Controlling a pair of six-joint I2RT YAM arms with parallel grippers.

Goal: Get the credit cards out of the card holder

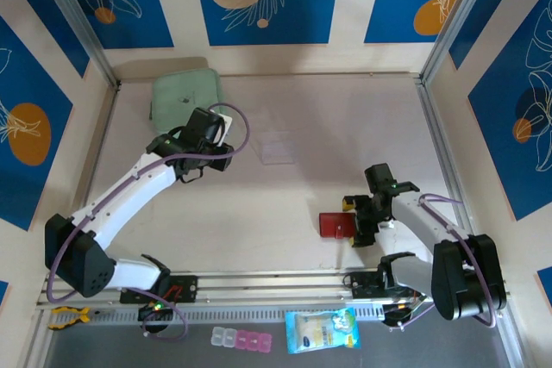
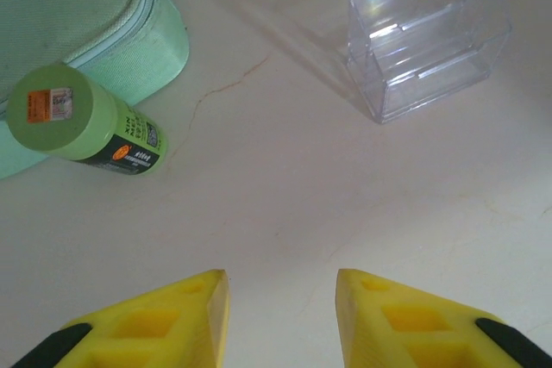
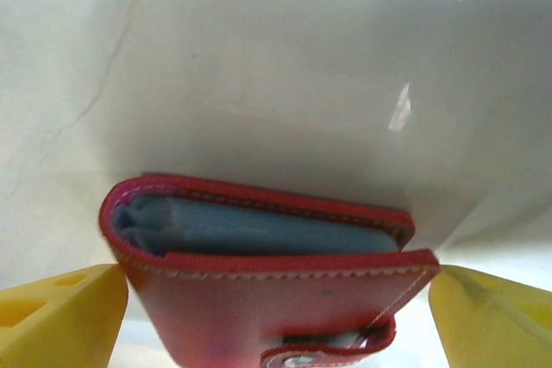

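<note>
At the right side of the counter (image 1: 285, 187), close to the right arm: the red wallet (image 1: 333, 224), folded shut, with the snap tab over its near edge. Around it, not yet gripping, the right hand (image 3: 274, 273), spread wide, with one yellow finger at each short side. At the far, open edge of the wallet, grey-blue pockets between the red covers; cannot tell the cards inside them. Well apart from there, at the back left of the counter, the left hand (image 2: 282, 286), open, hovering over bare surface with nothing between its two yellow fingers. Ahead of it to the left, a pale green container (image 2: 78, 6), and just beside it a light green bottle (image 2: 82, 122) with an orange label on the cap. Ahead to the right, a clear plastic box (image 2: 427, 36), apart from the bottle and the container. At the near edge, in front of the arm bases, a small blue packet (image 1: 322, 331) and a strip of little pill boxes (image 1: 241, 339).
</note>
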